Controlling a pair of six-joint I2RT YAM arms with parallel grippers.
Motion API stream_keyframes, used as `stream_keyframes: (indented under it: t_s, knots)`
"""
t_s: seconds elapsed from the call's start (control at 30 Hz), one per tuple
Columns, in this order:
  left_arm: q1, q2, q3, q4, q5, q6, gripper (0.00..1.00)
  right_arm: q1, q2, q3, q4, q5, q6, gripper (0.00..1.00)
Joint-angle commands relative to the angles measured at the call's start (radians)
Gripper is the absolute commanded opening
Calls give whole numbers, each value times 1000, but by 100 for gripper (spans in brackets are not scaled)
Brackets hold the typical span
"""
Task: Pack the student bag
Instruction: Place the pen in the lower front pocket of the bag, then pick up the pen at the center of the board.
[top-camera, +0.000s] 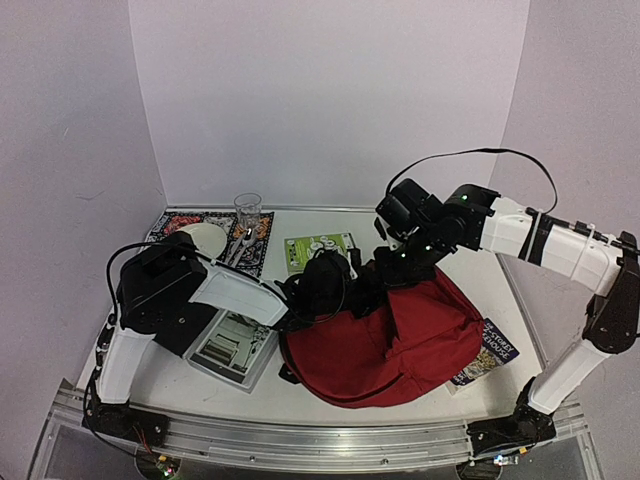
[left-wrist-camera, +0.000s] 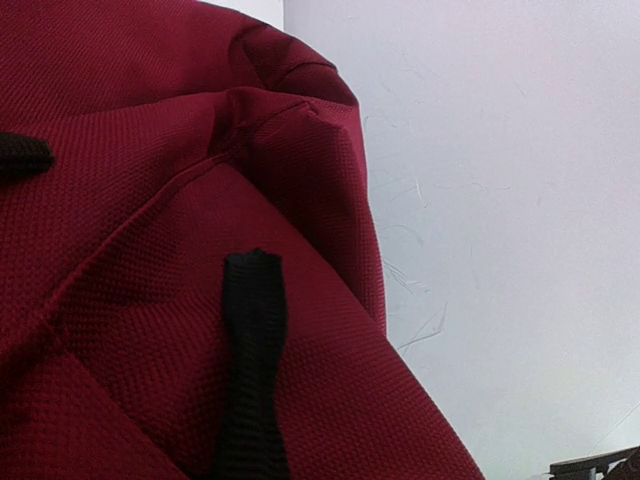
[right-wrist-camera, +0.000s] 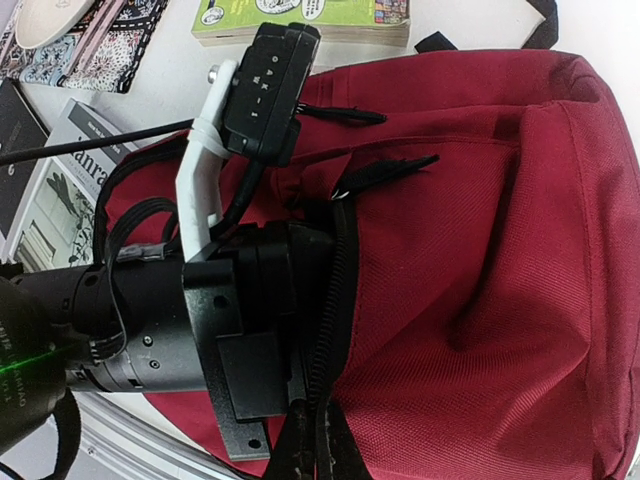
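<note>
Checking views: student bag (top-camera: 400, 335) sits on bench (top-camera: 310, 222) between arms. Only right wrist shows left jaws at its zip (right-wrist-camera: 335, 300), state unclear; left wrist sees just fabric, strap (left-wrist-camera: 252, 360). Right jaws closed.

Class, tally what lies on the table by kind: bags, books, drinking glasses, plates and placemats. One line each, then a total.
Student bag: 1
Books: 4 (green book, grey book, blue book, black book)
Drinking glass: 1
Plate: 1
Placemat: 1
Total: 8
</note>
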Motion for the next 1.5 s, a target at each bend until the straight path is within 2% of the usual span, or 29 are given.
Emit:
stream_keyframes:
  t_s: [0.0,0.23,0.43,0.87,1.2,1.37,1.47]
  knots:
    - [-19,59,75,88,-16,-44,12,15,-20,7,11,-56,2,0]
    - [-31,2,-19,90,-23,-16,36,14,-39,-4,5,-9,5,0]
    - [-30,-111,-118,90,-52,48,50,14,-53,-27,-11,19,8,0]
    - [-28,-376,-359,57,-145,183,52,-4,-111,-80,-111,106,17,0]
    - [18,-526,-379,-273,-267,383,52,-15,-211,-105,-262,197,61,0]
    - [45,-470,-195,-633,-366,526,56,-24,-242,-114,-300,215,81,0]
    - [57,-420,-120,-739,-386,593,58,-25,-250,-114,-307,220,84,0]
